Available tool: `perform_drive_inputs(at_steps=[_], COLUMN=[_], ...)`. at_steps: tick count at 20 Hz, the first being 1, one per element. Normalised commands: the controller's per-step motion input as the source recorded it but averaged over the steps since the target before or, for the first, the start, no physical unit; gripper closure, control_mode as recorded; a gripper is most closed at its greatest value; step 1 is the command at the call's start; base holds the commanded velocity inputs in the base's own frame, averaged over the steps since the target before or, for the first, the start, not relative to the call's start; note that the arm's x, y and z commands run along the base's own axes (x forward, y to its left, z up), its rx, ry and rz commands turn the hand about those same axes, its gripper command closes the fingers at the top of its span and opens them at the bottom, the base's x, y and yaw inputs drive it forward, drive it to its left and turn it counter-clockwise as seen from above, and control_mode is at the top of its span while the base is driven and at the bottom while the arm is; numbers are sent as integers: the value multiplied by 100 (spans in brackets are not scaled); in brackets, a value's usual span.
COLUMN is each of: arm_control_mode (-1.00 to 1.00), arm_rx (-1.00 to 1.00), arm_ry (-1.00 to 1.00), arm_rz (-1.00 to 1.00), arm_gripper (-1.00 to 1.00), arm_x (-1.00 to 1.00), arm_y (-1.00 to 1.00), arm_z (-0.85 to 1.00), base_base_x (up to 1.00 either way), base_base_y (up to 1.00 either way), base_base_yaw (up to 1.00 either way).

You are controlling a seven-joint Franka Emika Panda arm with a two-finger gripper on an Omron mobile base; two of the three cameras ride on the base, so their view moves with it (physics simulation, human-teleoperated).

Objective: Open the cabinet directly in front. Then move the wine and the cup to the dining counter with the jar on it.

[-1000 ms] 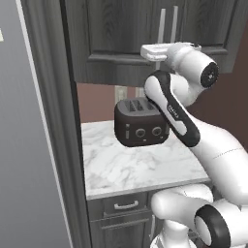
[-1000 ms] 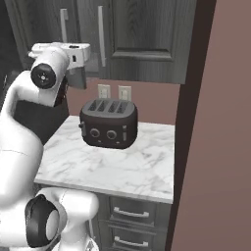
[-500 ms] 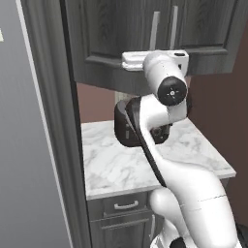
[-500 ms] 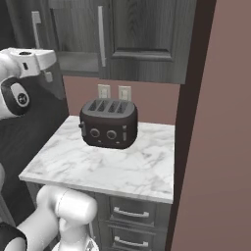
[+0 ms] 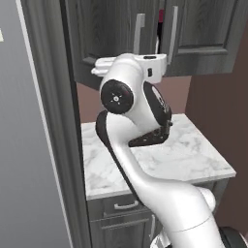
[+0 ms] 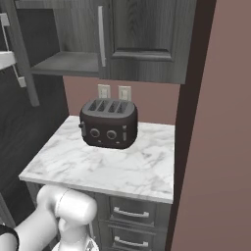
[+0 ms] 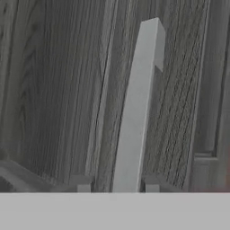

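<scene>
At the cabinet (image 5: 111,34) front, door-opening is judged in hand: the gripper (image 7: 117,188) straddles the handle (image 7: 134,112), grip undeterminable; wine (image 5: 160,29) glimpsed between doors, reach pending.

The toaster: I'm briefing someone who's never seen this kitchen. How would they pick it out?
Under the dark grey wall cabinet lies a white marble counter. At its back, below two white wall outlets, stands the toaster. It is the squat black box with slots on top and two round knobs in front, unlike the flat outlets behind.
</scene>
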Motion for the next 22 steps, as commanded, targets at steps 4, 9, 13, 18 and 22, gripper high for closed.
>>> perform_drive_inputs(at_steps=[4,9,13,18,22], arm_control_mode=[-100,-100,-100,-100,-100], arm_rx=[0,15,29,20,13], arm_ry=[0,0,1,10,1], arm_rz=[2,8,25,44,50], arm_gripper=[-100,-100,-100,-100,-100], arm_x=[-89,-35,50,17,5], arm_y=[-35,-91,-100,-74,-41], arm_z=[-51,-40,0,3,0], base_base_x=[0,0,0,0,0], base_base_y=[0,0,0,0,0], base_base_yaw=[0,0,0,0,0])
